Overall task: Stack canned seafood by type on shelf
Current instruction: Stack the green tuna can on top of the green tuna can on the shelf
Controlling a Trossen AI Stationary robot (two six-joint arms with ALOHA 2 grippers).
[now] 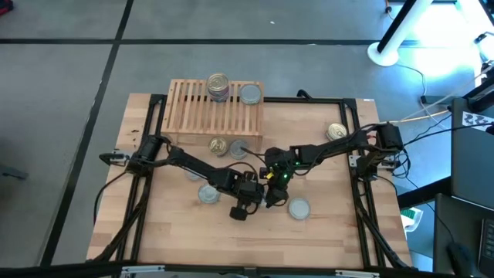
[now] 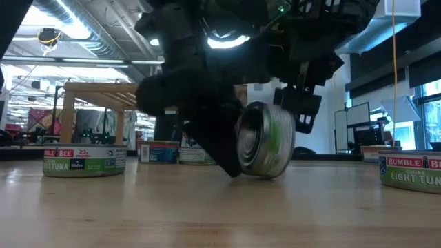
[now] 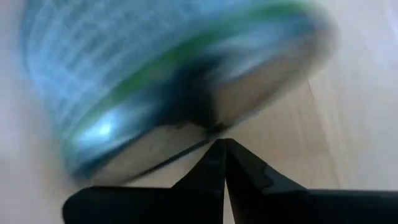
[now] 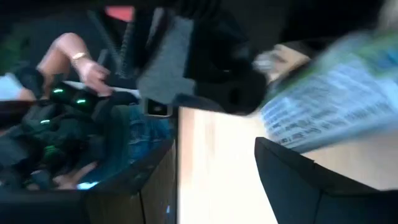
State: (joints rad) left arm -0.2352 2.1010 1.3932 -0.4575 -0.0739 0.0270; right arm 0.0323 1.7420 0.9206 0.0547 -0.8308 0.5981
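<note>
1. Two spots on the shelf (image 1: 201, 116) are filled: a small stack of cans (image 1: 218, 86) at about 12 o'clock from the table centre, and one silver-lidded can (image 1: 250, 94) just beside it, toward 1 o'clock. So I judge the task only partly done.
2. Several cans are still on the table (image 1: 324, 239): a gold-lidded can (image 1: 218, 144) and a grey-lidded can (image 1: 238, 150) just in front of the shelf, another gold-lidded can (image 1: 336, 132) at 2 o'clock, a silver can (image 1: 208, 193) at 8 o'clock, and a silver can (image 1: 299, 208) at 5 o'clock.
3. One more can, the tilted can (image 2: 265, 140), stands on its edge near the table centre, with its lower rim on the wood. It is between the two grippers.
4. Right gripper (image 1: 272, 191) reaches in from 3 o'clock, and its fingers stand part open above and beside the tilted can, with nothing between them.
5. Left gripper (image 1: 241, 210) comes from 9 o'clock, low over the table, with its fingers (image 3: 211, 171) closed together and holding nothing. The closed tip is just beside the lower rim of the tilted can, as if to support it.
6. Most loose cans still need sorting to the shelf by type.
</note>
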